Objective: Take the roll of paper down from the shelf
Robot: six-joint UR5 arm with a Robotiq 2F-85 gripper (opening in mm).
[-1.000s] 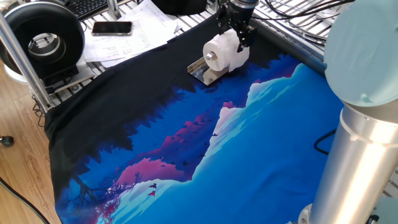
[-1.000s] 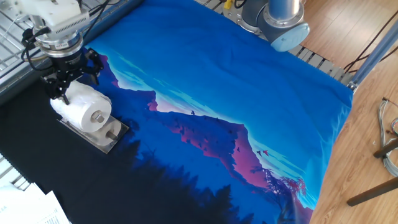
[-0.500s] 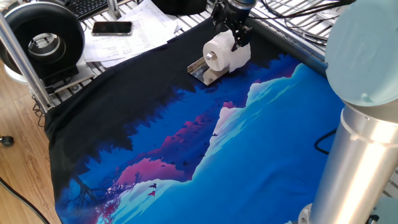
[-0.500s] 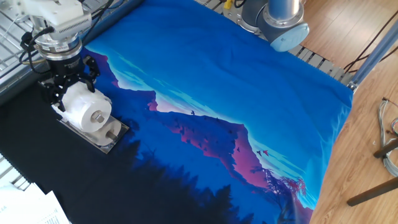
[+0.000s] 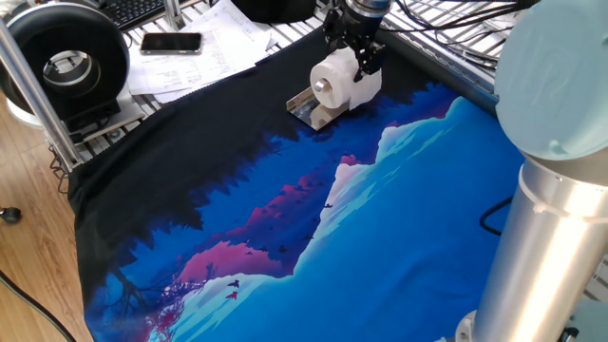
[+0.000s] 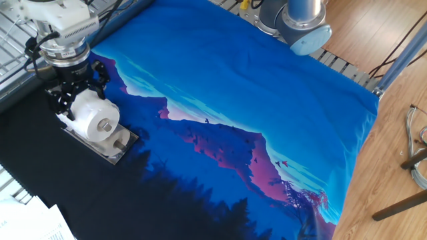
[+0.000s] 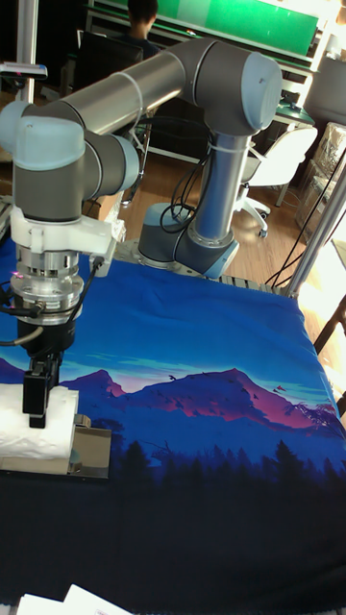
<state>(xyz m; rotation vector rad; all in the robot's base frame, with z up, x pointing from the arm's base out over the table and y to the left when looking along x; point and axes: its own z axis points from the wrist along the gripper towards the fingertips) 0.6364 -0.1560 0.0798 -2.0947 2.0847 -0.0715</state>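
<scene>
Roll [image 5: 344, 80] sat on the shelf [image 5: 310, 107] at the cloth's far edge. Gripper [image 6: 75, 101] straddled the roll's rear end, fingers [image 6: 61, 100] spread wide on either side; contact unclear. Advice: centre the fingers on the roll, close gently since tissue compresses, then slide it along its axis off the shelf.

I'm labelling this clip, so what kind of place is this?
Probably a robotics lab or workshop: a robot arm over a cloth-covered table, wire racking with cables, and office chairs behind.
</scene>
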